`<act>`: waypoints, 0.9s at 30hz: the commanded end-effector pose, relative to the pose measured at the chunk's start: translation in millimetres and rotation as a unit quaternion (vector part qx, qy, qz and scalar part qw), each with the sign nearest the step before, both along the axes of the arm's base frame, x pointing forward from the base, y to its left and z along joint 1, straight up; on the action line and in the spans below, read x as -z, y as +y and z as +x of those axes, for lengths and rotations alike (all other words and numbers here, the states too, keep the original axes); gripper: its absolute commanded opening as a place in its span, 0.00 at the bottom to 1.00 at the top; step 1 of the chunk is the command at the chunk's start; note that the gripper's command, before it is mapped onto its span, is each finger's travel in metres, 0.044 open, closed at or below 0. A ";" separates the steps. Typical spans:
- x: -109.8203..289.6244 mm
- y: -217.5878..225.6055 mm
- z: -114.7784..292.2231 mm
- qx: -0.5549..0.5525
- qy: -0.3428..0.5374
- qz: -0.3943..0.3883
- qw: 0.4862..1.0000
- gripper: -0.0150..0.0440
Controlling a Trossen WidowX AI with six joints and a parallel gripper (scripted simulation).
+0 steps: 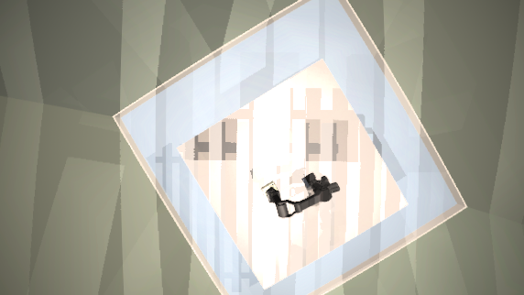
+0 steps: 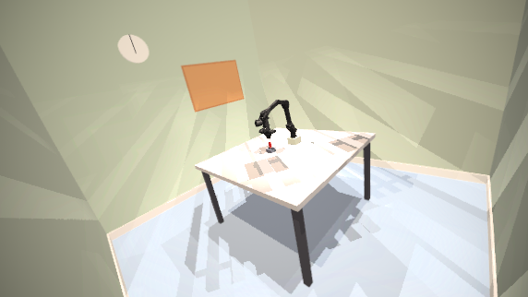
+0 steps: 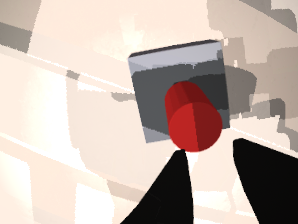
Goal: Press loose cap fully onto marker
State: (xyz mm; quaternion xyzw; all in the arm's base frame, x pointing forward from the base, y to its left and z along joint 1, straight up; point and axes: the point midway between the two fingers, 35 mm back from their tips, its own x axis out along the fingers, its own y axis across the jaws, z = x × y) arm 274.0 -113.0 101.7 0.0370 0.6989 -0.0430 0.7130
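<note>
A grey holder block (image 3: 155, 95) (image 2: 271, 150) stands on the table. Upright in it stands a red cylinder, the red cap (image 3: 194, 127) (image 2: 270, 145) over the marker; its round flat top faces the wrist view. No bare marker shows, and whether the cap is fully down cannot be told. My gripper (image 3: 209, 154) (image 2: 269, 137) is above the cap and off it. Its black fingers stand partly apart with a narrow gap and nothing between them. The cap's top lies just beyond the left fingertip in the wrist view. The top view shows the fingertips too poorly to place.
The black arm (image 1: 313, 200) (image 2: 277, 102) arches from its pale base block (image 2: 294, 140) to above the holder. The table (image 2: 323, 161) carries patchy light and shadow. Its near edge lies well away from the holder.
</note>
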 end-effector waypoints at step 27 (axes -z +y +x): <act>23.2 0.9 -1.1 -0.002 0.000 0.003 1.000 0.25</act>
